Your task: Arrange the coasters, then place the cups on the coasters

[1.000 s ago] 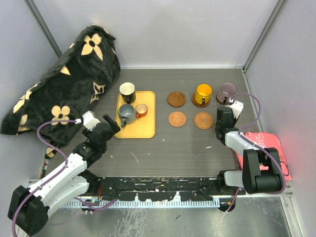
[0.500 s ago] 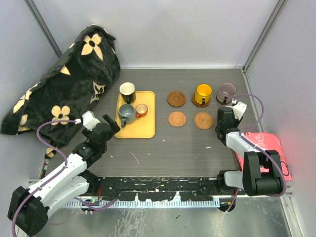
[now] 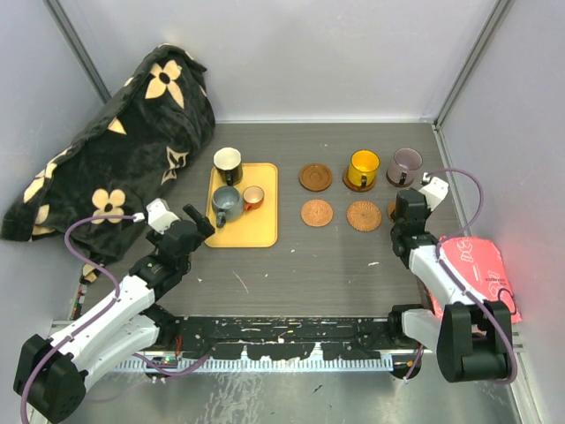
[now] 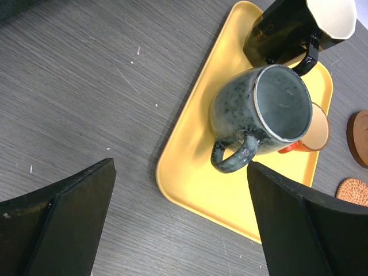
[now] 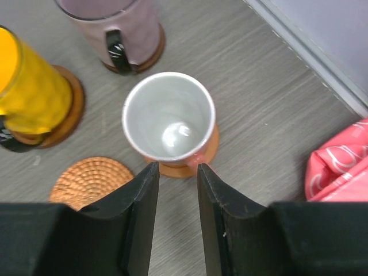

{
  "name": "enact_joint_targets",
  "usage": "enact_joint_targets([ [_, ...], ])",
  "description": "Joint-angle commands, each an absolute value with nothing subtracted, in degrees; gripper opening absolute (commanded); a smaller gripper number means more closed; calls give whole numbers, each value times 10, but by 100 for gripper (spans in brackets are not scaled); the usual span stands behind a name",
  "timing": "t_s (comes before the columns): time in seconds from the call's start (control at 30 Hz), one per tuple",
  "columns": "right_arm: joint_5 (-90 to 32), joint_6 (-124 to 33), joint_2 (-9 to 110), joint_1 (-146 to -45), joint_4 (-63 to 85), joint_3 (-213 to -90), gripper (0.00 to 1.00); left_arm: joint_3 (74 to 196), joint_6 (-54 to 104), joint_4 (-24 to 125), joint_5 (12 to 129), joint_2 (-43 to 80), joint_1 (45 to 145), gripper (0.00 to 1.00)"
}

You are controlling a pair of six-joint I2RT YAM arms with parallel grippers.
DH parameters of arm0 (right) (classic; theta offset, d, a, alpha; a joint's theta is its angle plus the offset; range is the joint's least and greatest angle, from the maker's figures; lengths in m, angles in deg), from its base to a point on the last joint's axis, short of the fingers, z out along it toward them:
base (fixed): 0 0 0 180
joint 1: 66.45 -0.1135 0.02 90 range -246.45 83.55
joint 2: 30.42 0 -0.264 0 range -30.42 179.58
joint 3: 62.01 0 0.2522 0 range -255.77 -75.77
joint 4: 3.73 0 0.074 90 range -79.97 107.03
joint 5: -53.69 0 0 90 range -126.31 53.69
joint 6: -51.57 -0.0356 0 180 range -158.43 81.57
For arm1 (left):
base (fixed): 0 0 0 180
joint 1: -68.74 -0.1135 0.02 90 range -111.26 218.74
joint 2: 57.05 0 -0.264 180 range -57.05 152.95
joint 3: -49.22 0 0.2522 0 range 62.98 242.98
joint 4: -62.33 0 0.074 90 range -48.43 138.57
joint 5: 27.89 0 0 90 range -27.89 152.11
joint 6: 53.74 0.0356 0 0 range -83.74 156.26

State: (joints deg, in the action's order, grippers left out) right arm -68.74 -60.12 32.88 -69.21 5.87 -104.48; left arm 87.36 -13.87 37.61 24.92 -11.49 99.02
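A white cup (image 5: 168,117) stands upright on a coaster (image 5: 210,150), just beyond the tips of my right gripper (image 5: 177,169). Its jaws are a little apart with bare table between them; the cup's pinkish handle is at the right fingertip. The yellow cup (image 3: 362,166) and purple cup (image 3: 406,163) each sit on a coaster. Three bare coasters (image 3: 315,177) (image 3: 317,213) (image 3: 363,215) lie mid-table. Black (image 4: 296,26), grey (image 4: 267,112) and copper (image 4: 316,132) cups stand on the yellow tray (image 4: 190,184). My left gripper (image 4: 179,172) hangs open over the tray's near corner, holding nothing.
A black floral blanket (image 3: 115,141) fills the back left. A pink cloth (image 3: 477,265) lies by the right wall, close to my right arm. Enclosure walls close the back and both sides.
My right arm has risen slightly and its jaws have narrowed a little. The left arm and all cups on the tray have stayed put.
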Motion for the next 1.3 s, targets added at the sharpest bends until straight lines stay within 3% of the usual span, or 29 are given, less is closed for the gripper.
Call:
enact_joint_targets([
  [0.0,-625,-622,284,-693,59,-1056,38,877,-133,406,246,-121,988,98],
  [0.3,-579,-629,248,-736,78,-1073,42,877,-124,411,248,-119,988,98],
  [0.57,-652,-633,263,-911,67,-1094,43,879,-122,416,255,-105,988,98],
  [0.87,-687,-631,498,-1109,31,-1223,43,877,-118,422,256,-108,988,98],
  [1.27,-613,-651,744,-1156,44,-1449,43,878,-115,420,247,-106,988,98],
])
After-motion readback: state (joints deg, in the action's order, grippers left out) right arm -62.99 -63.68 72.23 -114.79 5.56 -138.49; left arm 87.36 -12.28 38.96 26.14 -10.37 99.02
